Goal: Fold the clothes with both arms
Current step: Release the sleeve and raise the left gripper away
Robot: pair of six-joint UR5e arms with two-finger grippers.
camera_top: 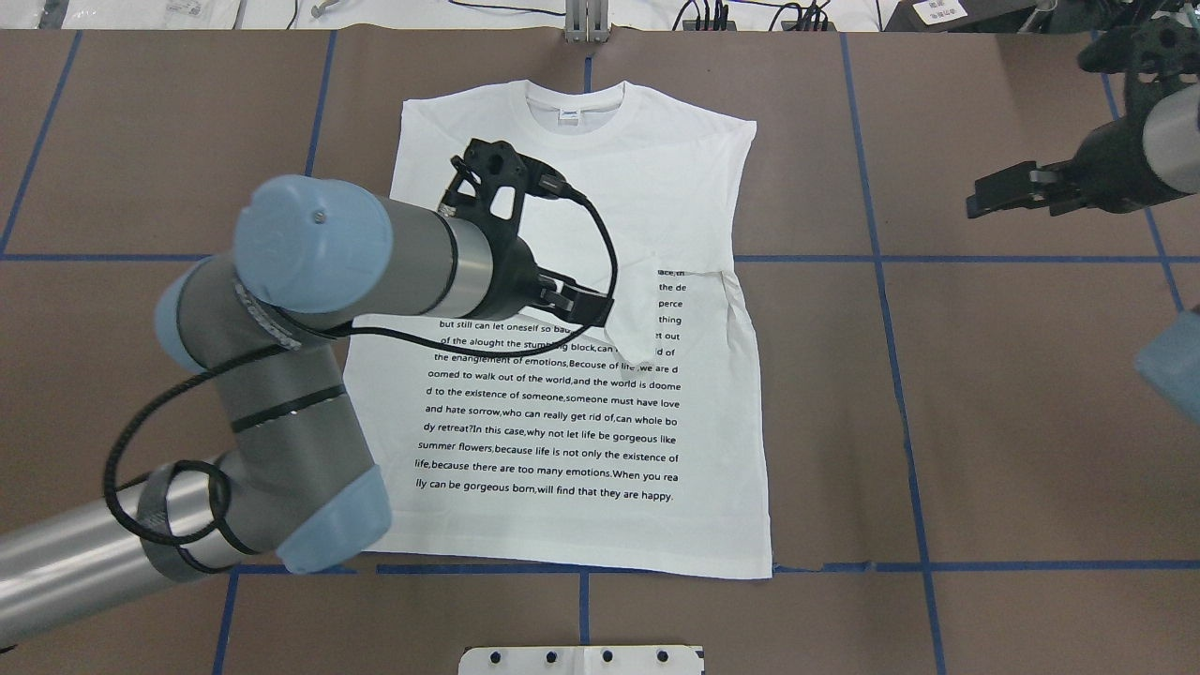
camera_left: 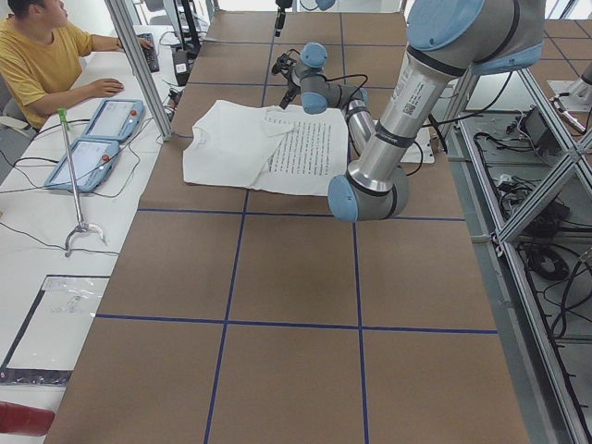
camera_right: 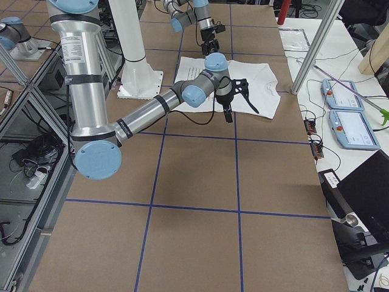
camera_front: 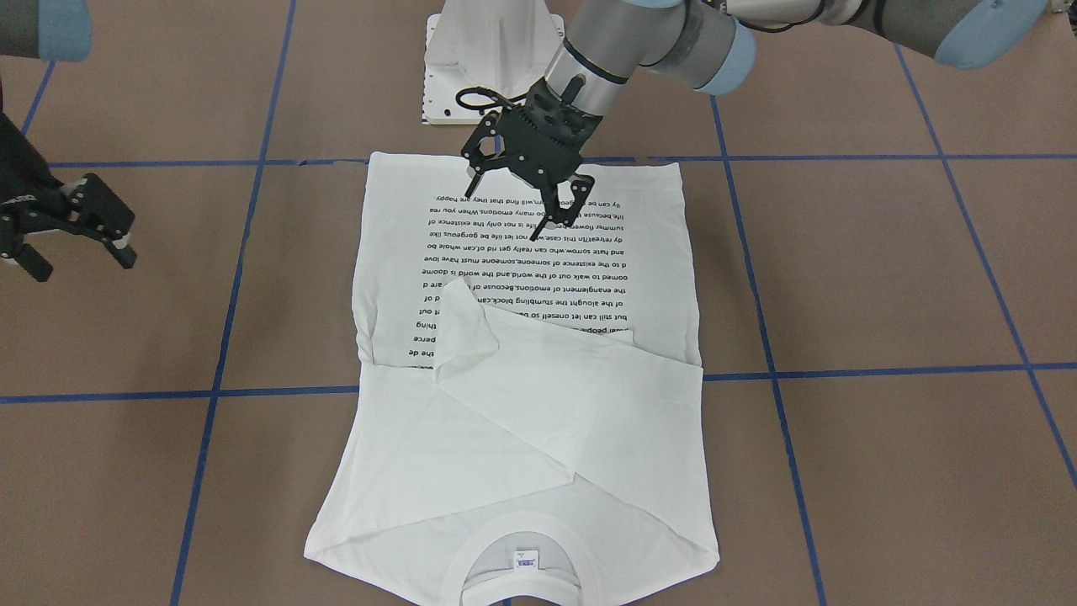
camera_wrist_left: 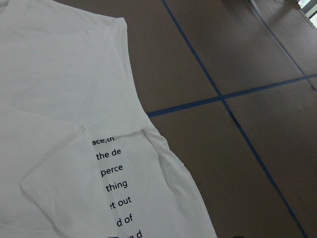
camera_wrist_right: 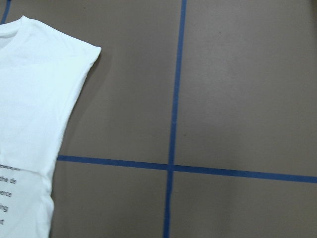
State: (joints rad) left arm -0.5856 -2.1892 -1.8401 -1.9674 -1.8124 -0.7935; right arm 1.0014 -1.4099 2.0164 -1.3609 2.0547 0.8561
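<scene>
Right now you're between folds, I'd say. The shirt [camera_top: 581, 412] lies flat, print up, mid-surface [camera_top: 984, 422]. In the overhead view the collar [camera_top: 577, 94] is at 12 o'clock and the hem [camera_top: 581, 558] at 6. A sleeve [camera_front: 467, 328] is laid across the chest, cuff over the print.

The left arm [camera_front: 639, 42] hangs over the print. The left jaws are spread wide w/ nothing in them. The right arm [camera_top: 1172, 141] sits off at 3 o'clock, well apart from the cloth. The right jaws are also open and empty.

Next is prob. the body fold: bring both jaws to the hem corners at 6 and pinch evenly, so the tucked sleeve doesn't slide.

Hard to see: overhead, the left arm covers the shirt's 9 o'clock side. The tips don't touch the cloth. The wrist views show no fingers.
</scene>
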